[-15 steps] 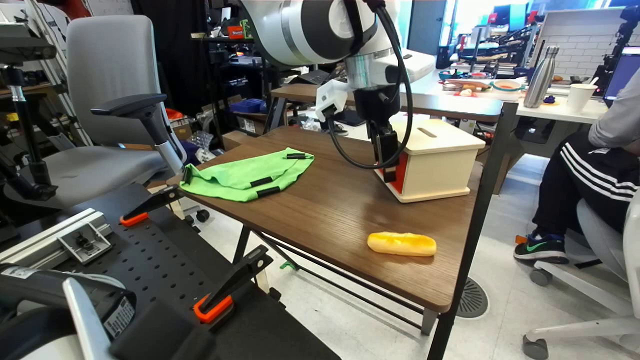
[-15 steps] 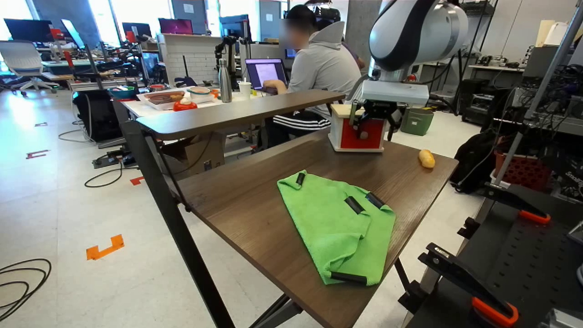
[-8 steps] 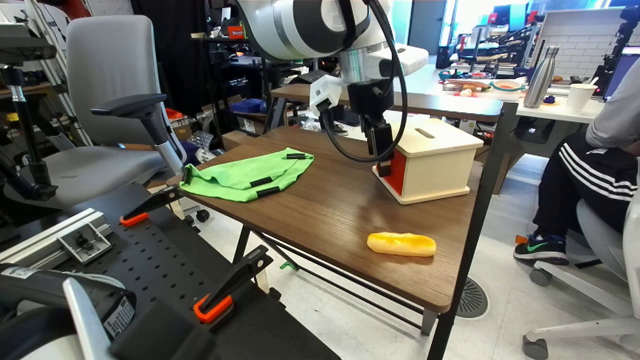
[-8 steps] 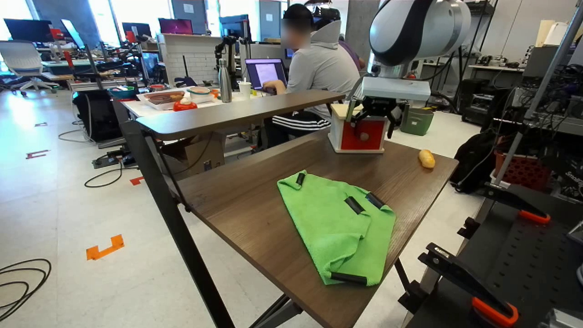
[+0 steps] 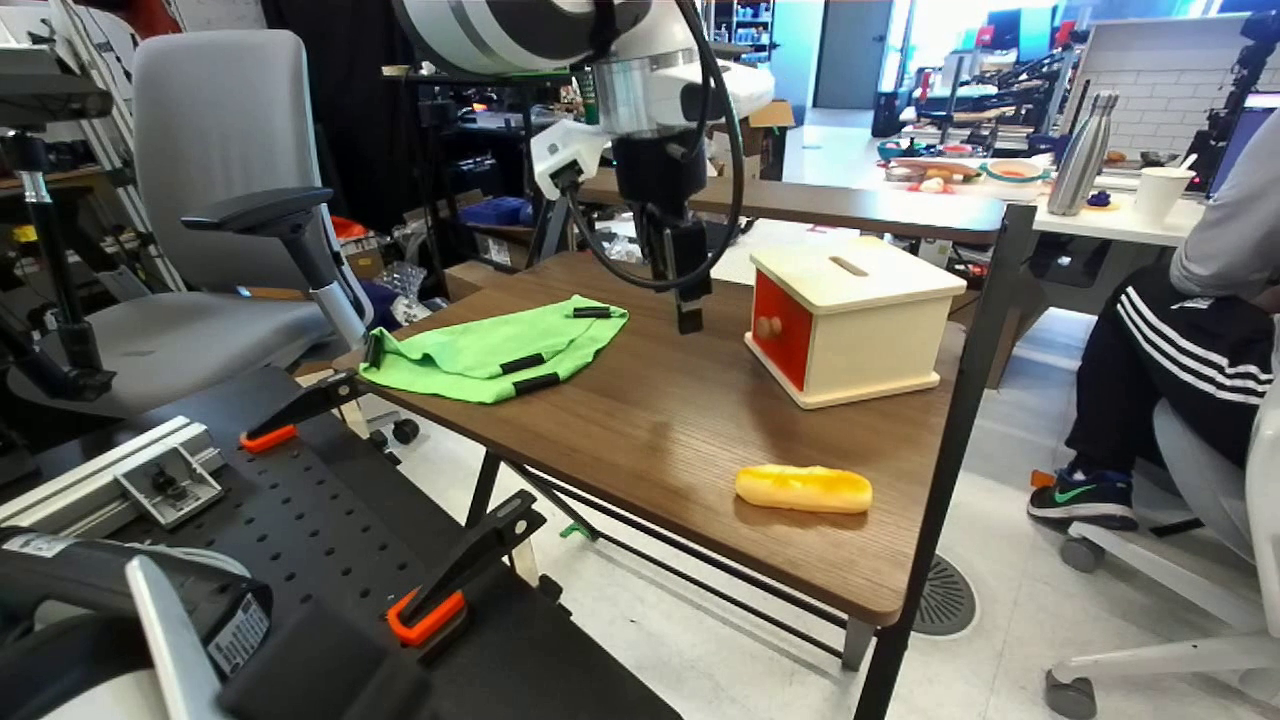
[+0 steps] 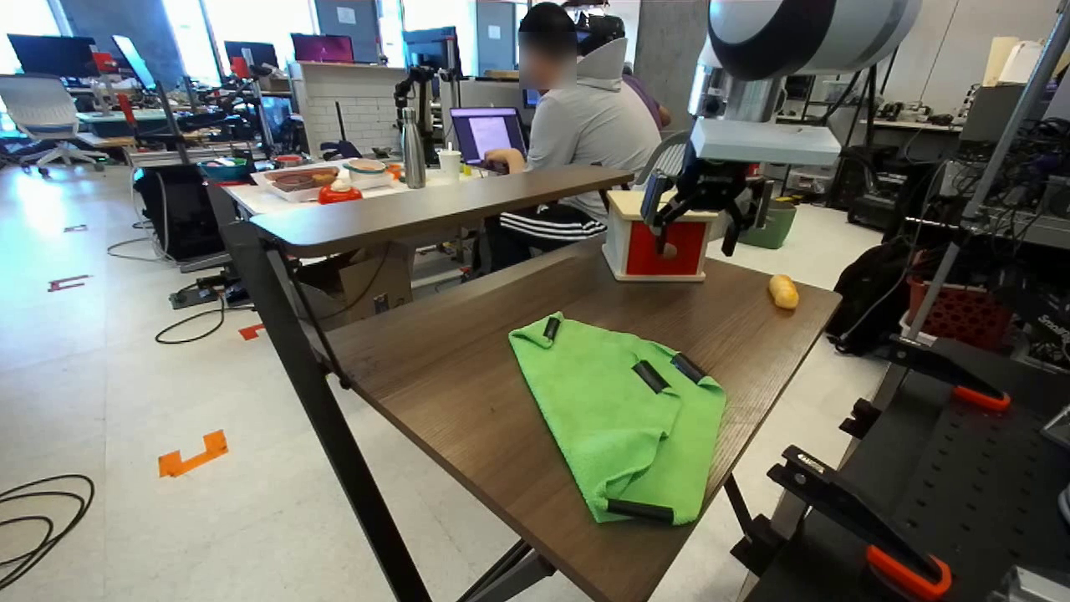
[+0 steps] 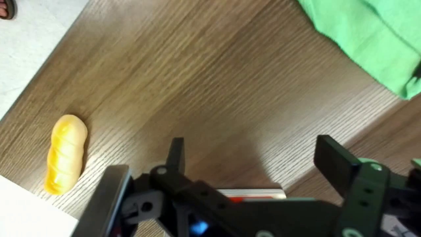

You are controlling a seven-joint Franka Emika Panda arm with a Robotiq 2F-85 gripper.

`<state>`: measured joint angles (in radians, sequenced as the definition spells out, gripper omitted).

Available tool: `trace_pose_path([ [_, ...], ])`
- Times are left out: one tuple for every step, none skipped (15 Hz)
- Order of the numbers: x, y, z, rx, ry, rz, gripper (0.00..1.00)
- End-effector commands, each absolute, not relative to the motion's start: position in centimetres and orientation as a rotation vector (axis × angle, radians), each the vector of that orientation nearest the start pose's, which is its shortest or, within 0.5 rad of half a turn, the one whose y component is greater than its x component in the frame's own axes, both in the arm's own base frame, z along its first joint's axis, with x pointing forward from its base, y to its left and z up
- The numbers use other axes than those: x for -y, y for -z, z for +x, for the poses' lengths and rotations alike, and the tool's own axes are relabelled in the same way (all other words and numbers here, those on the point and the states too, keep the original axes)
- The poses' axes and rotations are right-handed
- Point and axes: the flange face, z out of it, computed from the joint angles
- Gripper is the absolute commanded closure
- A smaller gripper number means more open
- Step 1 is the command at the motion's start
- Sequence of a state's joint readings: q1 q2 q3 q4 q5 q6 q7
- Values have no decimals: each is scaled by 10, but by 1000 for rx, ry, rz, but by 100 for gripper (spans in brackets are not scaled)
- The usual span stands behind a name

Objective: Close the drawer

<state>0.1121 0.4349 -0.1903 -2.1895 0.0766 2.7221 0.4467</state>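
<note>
Drawer (image 5: 790, 352): closed, its red front (image 6: 687, 251) flush within the cream box (image 5: 880, 345), round knob (image 5: 768, 327) facing out.
Box: upright on the counter (image 5: 660, 400), a slot (image 5: 849, 266) in its top.
Fingers (image 7: 335, 163): spread wide above the counter, apart from the knob in an exterior view.
Green cloth (image 6: 619, 410): partly folded on the counter, well apart from the box.
Yellow oblong (image 5: 804, 488): near the counter's corner.

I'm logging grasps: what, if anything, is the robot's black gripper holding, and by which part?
Nothing: the black gripper is open, apart from the round wooden knob on the flat red drawer front.
</note>
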Motion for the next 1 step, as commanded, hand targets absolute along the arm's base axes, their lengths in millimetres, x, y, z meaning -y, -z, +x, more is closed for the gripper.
trace_pose_path([
  [47, -203, 562, -884, 178, -3030, 0],
])
